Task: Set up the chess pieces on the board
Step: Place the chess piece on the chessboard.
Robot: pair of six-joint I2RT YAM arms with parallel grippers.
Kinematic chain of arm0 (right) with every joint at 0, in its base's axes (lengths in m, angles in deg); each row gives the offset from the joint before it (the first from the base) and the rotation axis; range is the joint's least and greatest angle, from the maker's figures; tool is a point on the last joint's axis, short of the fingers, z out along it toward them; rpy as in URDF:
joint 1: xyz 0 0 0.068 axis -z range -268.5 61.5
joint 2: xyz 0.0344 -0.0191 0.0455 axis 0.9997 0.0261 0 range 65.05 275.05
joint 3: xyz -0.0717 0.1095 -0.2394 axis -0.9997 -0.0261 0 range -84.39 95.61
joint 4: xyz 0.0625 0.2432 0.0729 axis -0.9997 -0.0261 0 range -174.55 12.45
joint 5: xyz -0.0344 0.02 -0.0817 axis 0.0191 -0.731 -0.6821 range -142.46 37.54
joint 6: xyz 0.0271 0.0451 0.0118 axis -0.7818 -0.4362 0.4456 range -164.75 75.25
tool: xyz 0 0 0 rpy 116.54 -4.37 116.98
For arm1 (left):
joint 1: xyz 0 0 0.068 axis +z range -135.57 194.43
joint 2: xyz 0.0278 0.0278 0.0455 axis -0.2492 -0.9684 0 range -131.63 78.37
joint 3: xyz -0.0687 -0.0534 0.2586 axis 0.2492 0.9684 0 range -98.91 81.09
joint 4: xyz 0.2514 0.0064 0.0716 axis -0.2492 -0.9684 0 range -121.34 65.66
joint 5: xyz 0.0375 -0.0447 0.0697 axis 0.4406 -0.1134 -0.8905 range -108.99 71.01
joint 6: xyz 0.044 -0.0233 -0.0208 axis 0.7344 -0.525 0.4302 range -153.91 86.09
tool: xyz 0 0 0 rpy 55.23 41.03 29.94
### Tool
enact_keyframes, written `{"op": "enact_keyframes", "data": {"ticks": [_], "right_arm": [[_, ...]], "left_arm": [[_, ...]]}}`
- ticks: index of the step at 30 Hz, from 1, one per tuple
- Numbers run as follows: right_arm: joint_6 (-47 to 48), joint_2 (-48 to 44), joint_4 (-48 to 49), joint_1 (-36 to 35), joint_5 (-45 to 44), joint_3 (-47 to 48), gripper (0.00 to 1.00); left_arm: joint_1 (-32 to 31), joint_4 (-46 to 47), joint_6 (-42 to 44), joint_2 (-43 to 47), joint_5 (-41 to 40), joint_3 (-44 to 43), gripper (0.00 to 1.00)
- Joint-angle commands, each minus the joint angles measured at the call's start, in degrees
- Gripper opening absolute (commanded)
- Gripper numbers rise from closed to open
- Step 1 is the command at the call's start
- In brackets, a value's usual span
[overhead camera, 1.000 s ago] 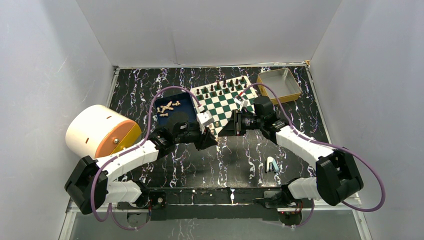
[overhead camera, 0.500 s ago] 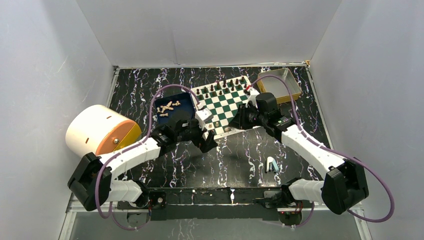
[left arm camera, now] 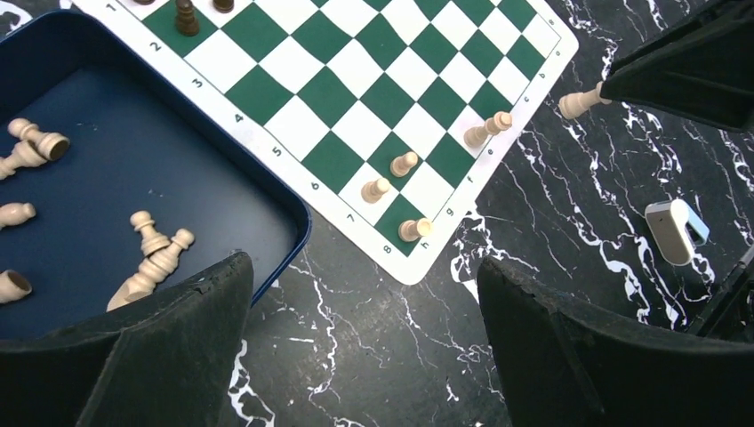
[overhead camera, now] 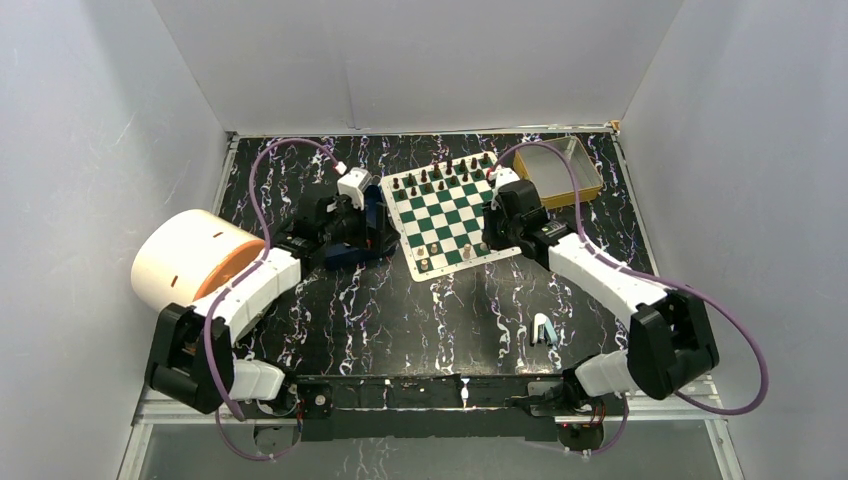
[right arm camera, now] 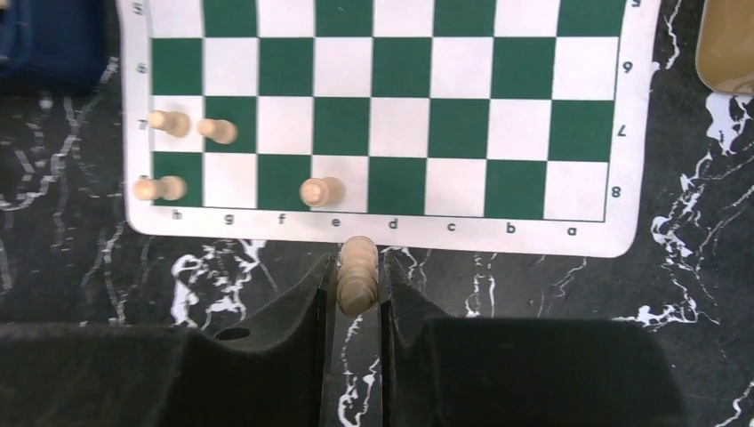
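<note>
Right pincer (right arm camera: pixel 357 283): pinching one cream chess piece (right arm camera: pixel 358 262), just off the board (right arm camera: pixel 391 228) edge near file d | left pincer (left arm camera: pixel 360 285): spread above blue tray (left arm camera: pixel 178 160) corner | advice: lower upright, centre on d8, release gently, avoid nudging e8 piece (right arm camera: pixel 320 190).

The board (overhead camera: pixel 452 214) is checked in dark green and white, with a white border carrying small black letters and numbers. The chess pieces (left arm camera: pixel 405 164) are cream to tan. The other pieces (left arm camera: pixel 186 16) on the far rows are dark brown, near black. The tray (left arm camera: pixel 133 169) is deep blue. The table (overhead camera: pixel 440 300) is black, veined with white like marble. The tin (overhead camera: pixel 565 165) has a yellow rim and a dull grey inside. The drum (overhead camera: pixel 185 255) is cream-white with an orange end. The small gadget (left arm camera: pixel 676 229) is white and pale blue. The arms (overhead camera: pixel 600 278) are white and black, and the walls (overhead camera: pixel 420 60) are pale grey.
</note>
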Motion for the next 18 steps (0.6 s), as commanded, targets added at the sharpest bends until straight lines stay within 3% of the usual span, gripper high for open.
{"op": "enact_keyframes", "data": {"ticks": [1,4,10,18], "right_arm": [[3.0,2.0,3.0,0.1,-5.8,2.9,0.17],[3.0,3.1,5.0,0.1,-6.2,1.8,0.18],[1.6,5.8,8.1,0.1,-4.7,0.3,0.19],[0.5,12.8,3.8,0.1,-5.7,5.3,0.2]], "left_arm": [[0.1,0.0,1.9,6.5,-2.1,2.7,0.93],[0.0,4.0,2.2,11.2,-2.7,6.8,0.93],[-0.2,-7.6,3.3,12.5,-9.4,0.2,0.93],[-1.3,-10.6,5.7,13.4,-13.9,-0.6,0.93]]}}
